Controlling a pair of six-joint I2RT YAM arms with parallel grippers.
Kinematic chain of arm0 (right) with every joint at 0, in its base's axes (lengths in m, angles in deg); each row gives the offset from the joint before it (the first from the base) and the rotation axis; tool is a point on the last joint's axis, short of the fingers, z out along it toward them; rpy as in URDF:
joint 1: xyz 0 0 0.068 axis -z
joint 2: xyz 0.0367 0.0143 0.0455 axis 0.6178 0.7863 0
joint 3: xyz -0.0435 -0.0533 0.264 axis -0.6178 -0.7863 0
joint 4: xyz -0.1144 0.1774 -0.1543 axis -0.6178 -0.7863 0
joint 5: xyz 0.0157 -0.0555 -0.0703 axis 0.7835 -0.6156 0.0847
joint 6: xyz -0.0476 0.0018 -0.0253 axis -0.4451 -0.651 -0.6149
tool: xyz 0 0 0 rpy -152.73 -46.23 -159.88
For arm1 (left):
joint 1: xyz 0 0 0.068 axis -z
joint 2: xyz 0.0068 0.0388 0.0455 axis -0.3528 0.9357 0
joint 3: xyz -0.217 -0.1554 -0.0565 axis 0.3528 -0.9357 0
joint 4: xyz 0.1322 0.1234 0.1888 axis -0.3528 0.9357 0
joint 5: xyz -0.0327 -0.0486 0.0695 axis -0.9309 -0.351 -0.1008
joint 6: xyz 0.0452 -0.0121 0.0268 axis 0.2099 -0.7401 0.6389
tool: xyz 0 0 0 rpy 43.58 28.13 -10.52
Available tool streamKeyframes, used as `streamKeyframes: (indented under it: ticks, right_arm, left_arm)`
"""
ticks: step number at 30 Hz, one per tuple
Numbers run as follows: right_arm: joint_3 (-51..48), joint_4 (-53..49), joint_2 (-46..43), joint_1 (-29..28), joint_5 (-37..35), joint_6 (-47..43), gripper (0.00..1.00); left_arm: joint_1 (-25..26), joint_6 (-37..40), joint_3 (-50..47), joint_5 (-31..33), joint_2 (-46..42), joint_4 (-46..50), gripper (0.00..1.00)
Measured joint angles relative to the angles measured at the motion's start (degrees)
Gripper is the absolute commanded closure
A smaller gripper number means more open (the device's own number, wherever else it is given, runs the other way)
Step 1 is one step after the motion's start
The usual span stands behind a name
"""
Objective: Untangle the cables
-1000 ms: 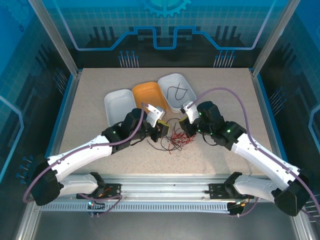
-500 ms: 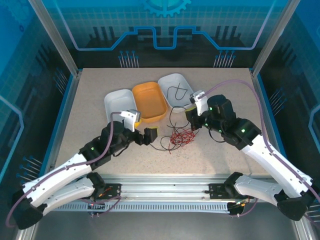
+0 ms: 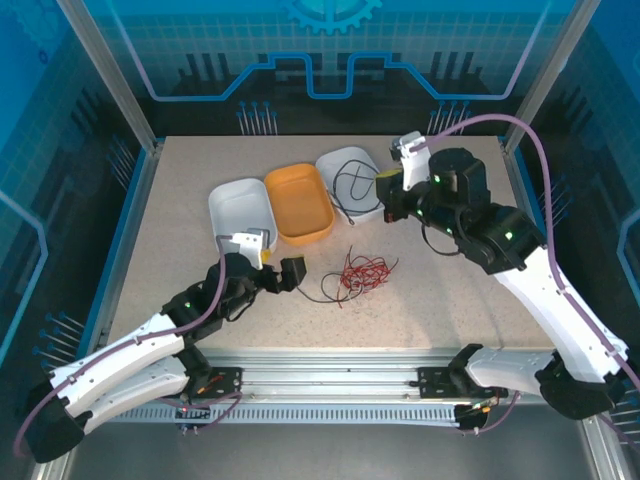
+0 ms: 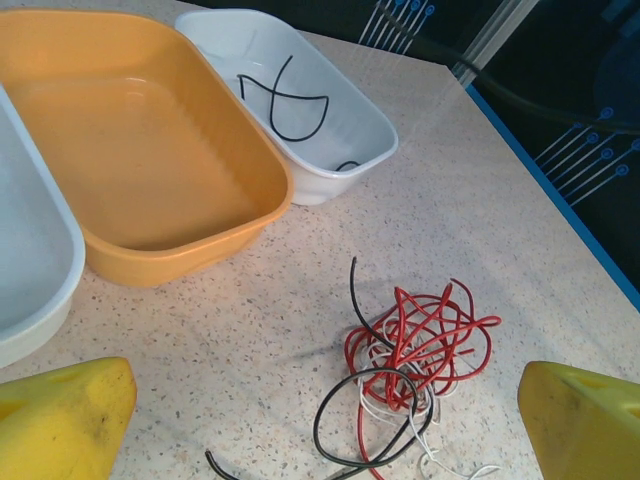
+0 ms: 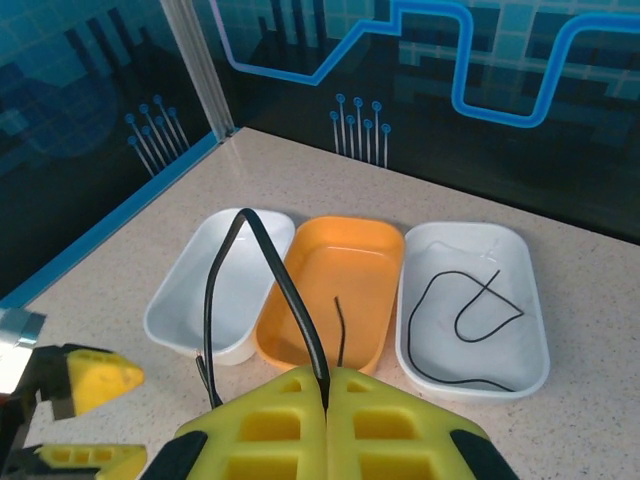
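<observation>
**Top view.** An orange rectangular plastic tray (image 3: 298, 200) stands on the speckled beige counter (image 3: 162, 258). An empty white plastic tray (image 3: 238, 210) sits just beside its left side and a second white plastic tray (image 3: 330, 160) just beside its right. A loose thin black cable (image 3: 352, 185) lies in the second one. The tangle of thin red, black and white cables (image 3: 365, 272) lies on the counter on the orange tray's near side, apart from it. The left pincer (image 3: 283, 272) hovers off that same near side, jaws spread fully, holding nothing. The right pincer (image 3: 388, 197) stands right of the orange tray, clamped on a held black cable (image 3: 351, 218) that hangs from it.

**Left wrist view.** The yellow foam fingertips (image 4: 60, 420) sit far apart, with the tangle (image 4: 415, 350) ahead of them.

**Right wrist view.** The pads are pressed together. The held black cable (image 5: 283, 285) arches up out of the seam.

**Step in hand, as judged.** The held cable is to go to the tray right of the orange one.
- Raise it until the trailing end clears the tangle.
- Lower it well into the tray before releasing.
- The left pincer should then take one exposed loop at the tangle's edge, not its core.

**Count.**
- Trays: three, one orange and two white.
- Pincers: two.
- Black lengths in sight: three.
- Red bunch: one.
- White strand: one, partly hidden.
</observation>
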Motion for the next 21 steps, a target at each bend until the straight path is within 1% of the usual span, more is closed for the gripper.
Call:
streamKeyframes:
  ticks: [5, 15, 21]
  right_arm:
    - [3.2, 0.5, 6.3, 3.5, -1.0, 0.8, 1.00]
    - [14.7, 0.7, 24.3, 12.4, -7.0, 2.0, 1.00]
    - [21.7, -0.3, 35.5, 15.0, -7.8, 1.7, 1.00]
  left_arm:
    - [-0.2, -0.8, 0.0, 1.4, -0.9, 1.1, 0.01]
    - [-0.2, -2.2, 0.0, 1.7, -3.4, 5.3, 0.01]
    - [-0.4, -2.6, 0.0, 1.7, -3.9, 7.9, 0.01]
